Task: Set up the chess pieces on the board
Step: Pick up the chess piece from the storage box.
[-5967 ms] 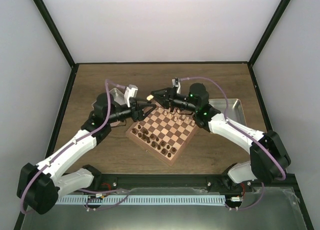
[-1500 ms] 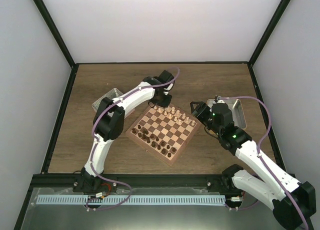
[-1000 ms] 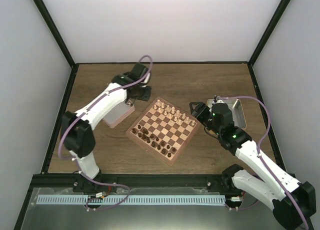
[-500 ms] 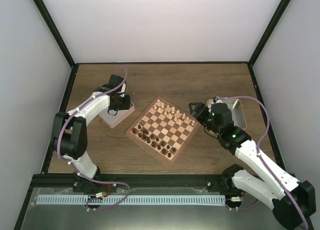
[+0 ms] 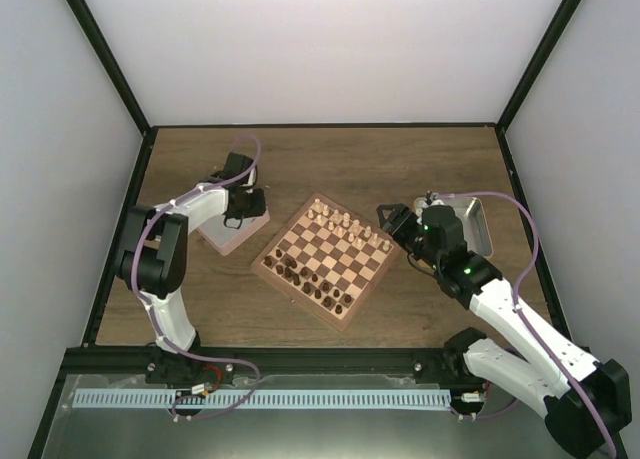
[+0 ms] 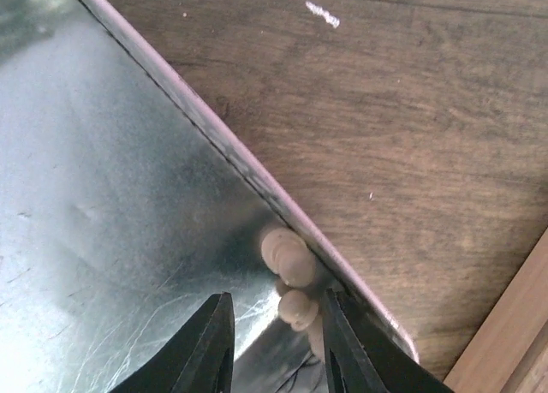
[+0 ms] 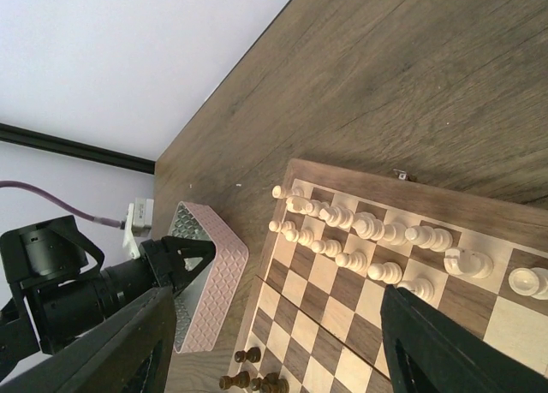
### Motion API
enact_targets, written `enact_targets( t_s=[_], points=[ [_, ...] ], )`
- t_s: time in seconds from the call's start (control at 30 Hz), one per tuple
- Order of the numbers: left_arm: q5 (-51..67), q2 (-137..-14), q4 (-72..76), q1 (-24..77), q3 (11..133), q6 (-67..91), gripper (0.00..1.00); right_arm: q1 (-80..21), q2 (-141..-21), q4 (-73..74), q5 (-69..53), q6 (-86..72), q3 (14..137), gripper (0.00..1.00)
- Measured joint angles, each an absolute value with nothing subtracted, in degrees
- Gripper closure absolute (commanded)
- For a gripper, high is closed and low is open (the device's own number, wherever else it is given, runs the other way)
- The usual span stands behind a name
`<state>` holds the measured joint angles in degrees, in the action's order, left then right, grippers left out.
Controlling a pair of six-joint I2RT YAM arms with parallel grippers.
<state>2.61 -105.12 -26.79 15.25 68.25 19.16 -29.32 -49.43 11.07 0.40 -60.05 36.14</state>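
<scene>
— Where was the chess piece point(image 6: 295, 307)?
— In the tray's point(image 6: 103, 179) corner, between the left fingers point(image 6: 210, 350), which stood slightly apart.
— And the right fingers point(image 7: 432, 350)?
— Spread wide, empty, near the board point(image 7: 428, 196).

Light is bright and even, with only soft shadows. Just ahead of my left gripper point(image 6: 276, 312) the metal tray point(image 6: 103, 196) gives off pale glare and smeared reflections, and my fingertips point(image 6: 214, 346) there are out of focus. My right gripper point(image 7: 278, 324) has dark, blurred fingers point(image 7: 128, 350) at both sides; the board point(image 7: 385, 264) beyond is sharp.
</scene>
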Motion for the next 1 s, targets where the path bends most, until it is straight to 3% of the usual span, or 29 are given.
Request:
enact_targets(
  t_s=[0.63,0.73,1.0],
  points=[
    [0.4,-107.4,-21.2,15.0,68.7,20.6,0.78,-29.3,-50.5,10.7,0.0,-60.5,36.1,0.33],
    [0.4,-107.9,-20.5,15.0,69.0,20.8,0.83,-29.3,-50.5,10.7,0.0,-60.5,36.1,0.33],
    [-4.1,-108.3,-21.7,15.0,70.1,22.4,0.82,-29.3,-50.5,10.7,0.0,-60.5,36.1,0.33]
  ],
)
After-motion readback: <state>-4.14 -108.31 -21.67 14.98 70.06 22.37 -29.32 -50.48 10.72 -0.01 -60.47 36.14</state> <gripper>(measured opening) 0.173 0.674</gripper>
